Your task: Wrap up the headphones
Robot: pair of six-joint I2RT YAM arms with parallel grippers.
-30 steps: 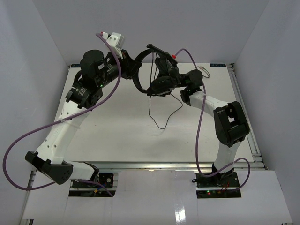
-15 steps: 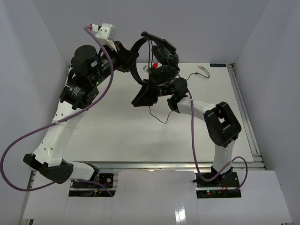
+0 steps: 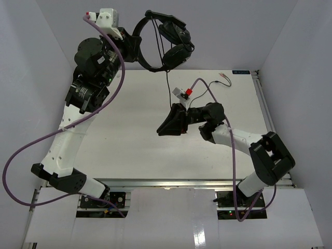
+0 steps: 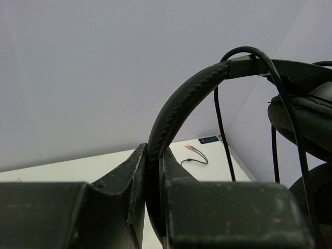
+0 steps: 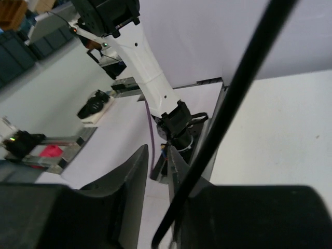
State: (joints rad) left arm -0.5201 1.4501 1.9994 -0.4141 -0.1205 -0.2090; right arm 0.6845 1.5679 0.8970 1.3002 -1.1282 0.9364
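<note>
The black headphones [image 3: 162, 40] hang high above the far edge of the table. My left gripper [image 3: 136, 46] is shut on their headband [image 4: 181, 104] between its fingers [image 4: 151, 150]. An earcup [image 4: 306, 124] shows at the right of the left wrist view. The thin black cable [image 3: 167, 78] drops from the earcups to my right gripper [image 3: 161, 130], well above the table's middle. In the right wrist view the cable [image 5: 233, 88] crosses in front of the right finger. That gripper [image 5: 158, 150] has a narrow gap between its jaws. The pink and green plugs [image 3: 224, 77] lie at the far right.
The white table [image 3: 124, 140] stands between grey enclosure walls. Purple arm cables [image 3: 31, 150] loop beside the left arm and over the right arm. The left arm's base [image 5: 179, 122] shows in the right wrist view. The plugs also show in the left wrist view [image 4: 193, 149].
My left arm has lifted the headphones up and to the left. My right gripper has left the earcups and moved toward the near side, along the hanging cable.
</note>
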